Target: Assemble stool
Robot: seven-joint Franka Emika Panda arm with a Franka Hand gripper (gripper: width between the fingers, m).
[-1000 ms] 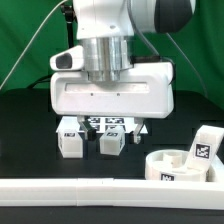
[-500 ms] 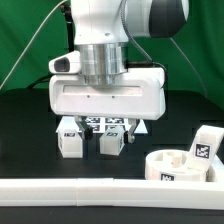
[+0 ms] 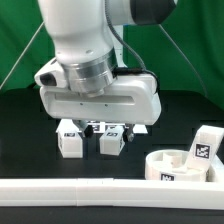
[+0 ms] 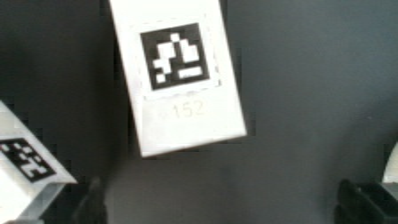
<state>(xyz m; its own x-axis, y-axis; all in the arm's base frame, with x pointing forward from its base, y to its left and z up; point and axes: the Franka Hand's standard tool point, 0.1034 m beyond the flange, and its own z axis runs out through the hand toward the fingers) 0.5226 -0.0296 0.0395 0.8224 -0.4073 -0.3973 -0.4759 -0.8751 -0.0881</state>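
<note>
Two white stool legs (image 3: 70,141) (image 3: 112,142) with marker tags lie side by side on the black table, just below my gripper (image 3: 104,124). In the wrist view one tagged leg (image 4: 180,78) lies lengthwise ahead of the gripper (image 4: 217,205), and the corner of another tagged piece (image 4: 25,157) shows beside it. The dark fingertips (image 4: 61,204) stand wide apart with only bare table between them, so the gripper is open and empty. The round rimmed seat disc (image 3: 181,166) lies at the exterior view's right, with a third leg (image 3: 205,144) standing in it.
A long white rail (image 3: 90,189) runs along the front edge of the table. A green curtain (image 3: 20,50) hangs behind. The marker board (image 3: 96,124) shows partly under the gripper, behind the two legs.
The hand has tilted over and shifted a little to the exterior view's left, staying above the two legs. The stool parts have not moved.
</note>
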